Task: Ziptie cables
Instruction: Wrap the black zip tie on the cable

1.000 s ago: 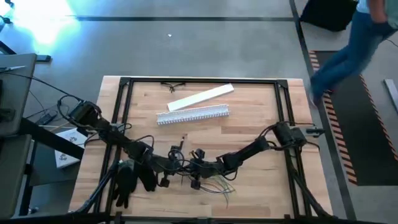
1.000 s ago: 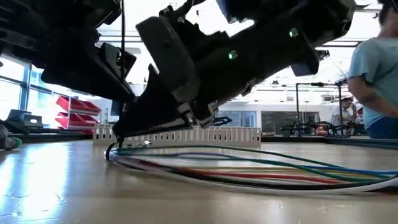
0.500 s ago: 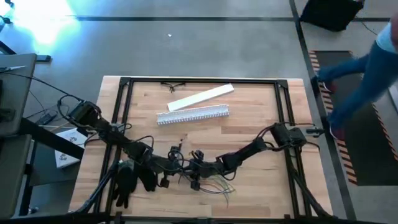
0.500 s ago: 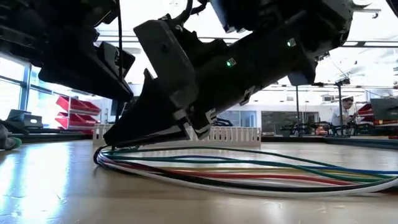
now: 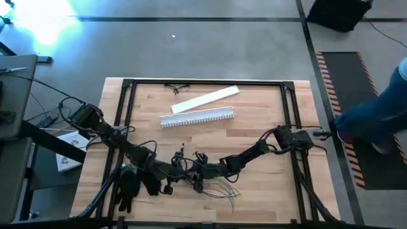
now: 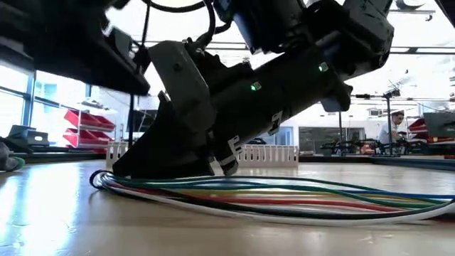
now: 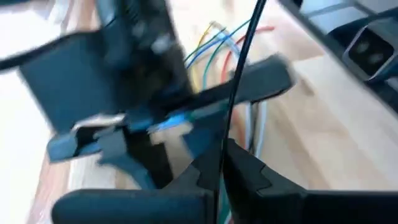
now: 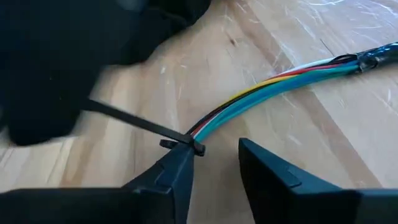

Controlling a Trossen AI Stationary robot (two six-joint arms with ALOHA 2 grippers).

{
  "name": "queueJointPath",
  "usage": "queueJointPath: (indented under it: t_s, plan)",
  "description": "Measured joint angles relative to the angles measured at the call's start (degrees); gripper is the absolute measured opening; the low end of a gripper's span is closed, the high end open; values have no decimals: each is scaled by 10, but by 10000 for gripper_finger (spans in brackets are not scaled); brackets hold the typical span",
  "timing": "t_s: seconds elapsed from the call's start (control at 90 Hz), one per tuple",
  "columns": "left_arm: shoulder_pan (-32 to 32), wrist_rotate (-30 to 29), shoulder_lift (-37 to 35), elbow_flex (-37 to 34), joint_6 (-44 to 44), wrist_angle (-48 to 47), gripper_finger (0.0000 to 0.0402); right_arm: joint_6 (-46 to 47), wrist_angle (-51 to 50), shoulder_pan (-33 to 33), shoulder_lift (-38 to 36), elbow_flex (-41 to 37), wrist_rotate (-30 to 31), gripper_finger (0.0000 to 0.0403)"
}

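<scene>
The cables [image 8: 280, 81], a bundle of thin coloured wires, lie on the wooden table near its front edge [image 5: 222, 189]. A black zip tie [image 8: 130, 121] is looped round the bundle's end, and its head [image 8: 198, 148] sits on the bundle. My right gripper [image 8: 214, 168] stands open low over that end; one fingertip [image 8: 180, 155] is right beside the head, and I cannot tell whether it touches. My left gripper [image 7: 224, 177], just left of it in the high view [image 5: 180, 166], is shut on the tie's tail. In the low view the bundle's end [image 6: 106, 178] shows just left of my right gripper's tip. My left gripper pinches the zip tie's thin black tail [image 7: 225, 155] between its two fingers. The tail runs straight on from the fingers toward the bundle and looks drawn taut. The left wrist view is blurred, so how far back the tail reaches is not plain.
A white slotted channel [image 5: 197, 117] and a flat white strip [image 5: 205, 99] lie toward the far side of the table. Dark gloves [image 5: 133, 184] lie at the front left beside the left arm. A person [image 5: 381, 121] walks past beyond the table's right edge.
Both grippers have shifted a little toward the table's left edge; the right one has sunk lower and the left one has risen a little. The looped end of the cable bundle has slid along the table with them, while the rest of the bundle stays lying flat. The person on the right has walked on.
</scene>
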Motion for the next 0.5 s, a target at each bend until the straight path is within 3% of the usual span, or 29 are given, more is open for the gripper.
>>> queueJointPath:
  t_s: [0.211, 0.5]
  plan:
    - [-34, -59, -43, 39, -13, -107, 0, -2, -5, 0, 0, 0, -7, 65]
    - [-72, -110, -101, 41, -50, -140, 0, -26, -7, 1, -3, 0, 3, 55]
